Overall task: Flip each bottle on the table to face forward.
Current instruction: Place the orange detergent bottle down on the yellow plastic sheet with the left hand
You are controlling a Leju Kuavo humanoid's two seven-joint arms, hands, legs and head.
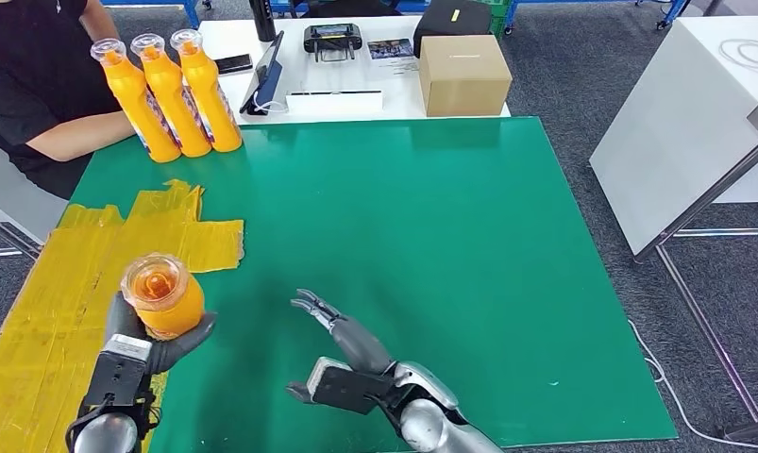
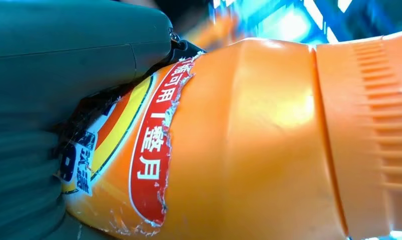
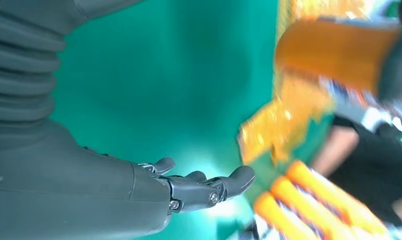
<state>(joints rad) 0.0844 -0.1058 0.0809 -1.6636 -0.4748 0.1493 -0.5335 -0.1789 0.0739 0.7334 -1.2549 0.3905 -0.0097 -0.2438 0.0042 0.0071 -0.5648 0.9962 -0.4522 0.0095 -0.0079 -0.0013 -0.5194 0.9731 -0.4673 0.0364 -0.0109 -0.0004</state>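
Up close, left hand grips bottle, label torn.

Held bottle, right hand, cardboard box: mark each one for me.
held bottle (image 1: 162, 294): head view, on its clear cap and orange shoulder.
right hand (image 1: 342, 330): head view, on the palm behind the spread fingers.
cardboard box (image 1: 463, 74): head view, on its top face.

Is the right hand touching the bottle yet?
Apart. The head view shows green table between the open right hand and the bottle gripped by the left hand.
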